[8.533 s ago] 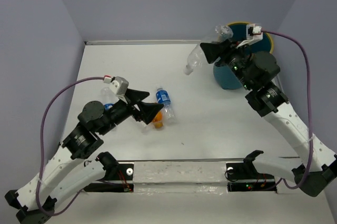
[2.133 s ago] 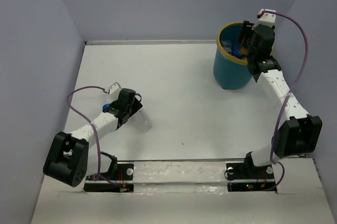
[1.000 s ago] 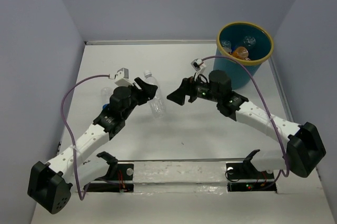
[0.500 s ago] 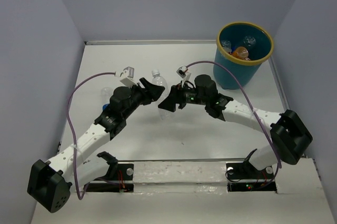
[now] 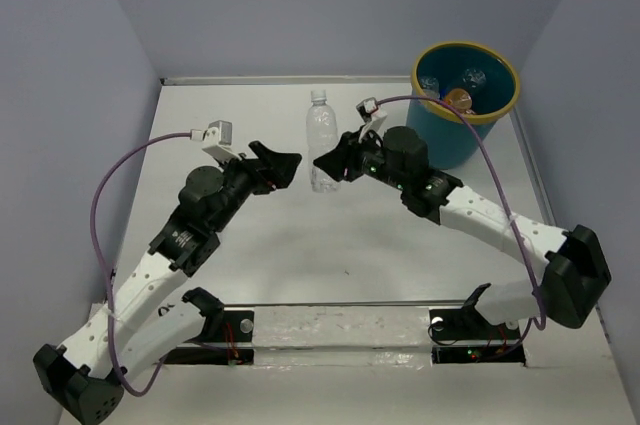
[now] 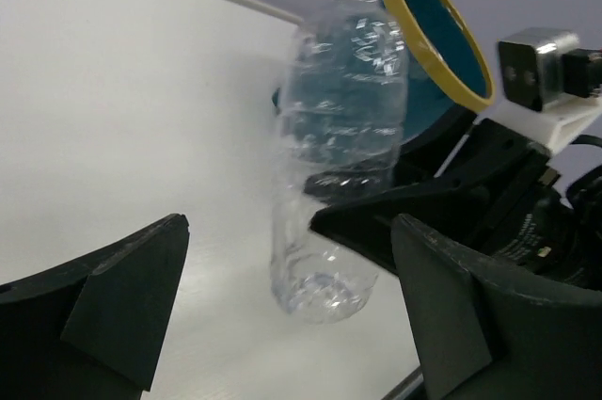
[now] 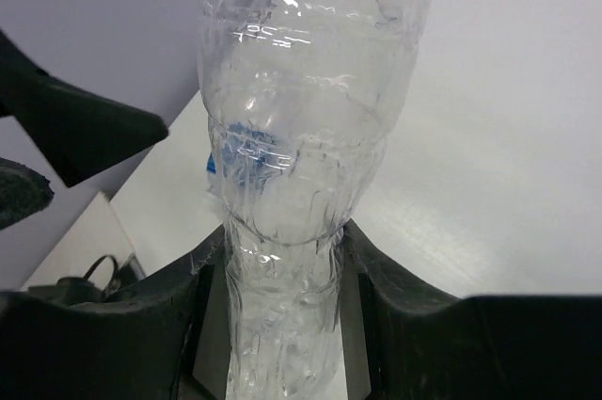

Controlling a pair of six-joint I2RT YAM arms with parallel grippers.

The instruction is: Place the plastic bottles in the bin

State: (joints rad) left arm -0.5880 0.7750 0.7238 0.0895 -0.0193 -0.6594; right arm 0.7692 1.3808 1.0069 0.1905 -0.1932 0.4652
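While clamping the clear bottle (image 5: 321,135) low in the right gripper (image 5: 325,163), holding it upright near the bin (image 5: 437,143), likely for lifting over and dropping in; holding the left gripper (image 5: 283,163) wide open, empty.

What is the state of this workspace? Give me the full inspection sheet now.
Surface: white table, no spill seen.
Job's things: clear bottle held off the surface; bin upright at far right, an orange bottle and clear ones inside.
Clutter: nothing seen.
Grippers: left gripper open, empty, apart from the bottle; right gripper closed on the clear bottle.
Cables: purple left cable and right cable loop free, no snag seen.
Surroundings: plain lilac walls.
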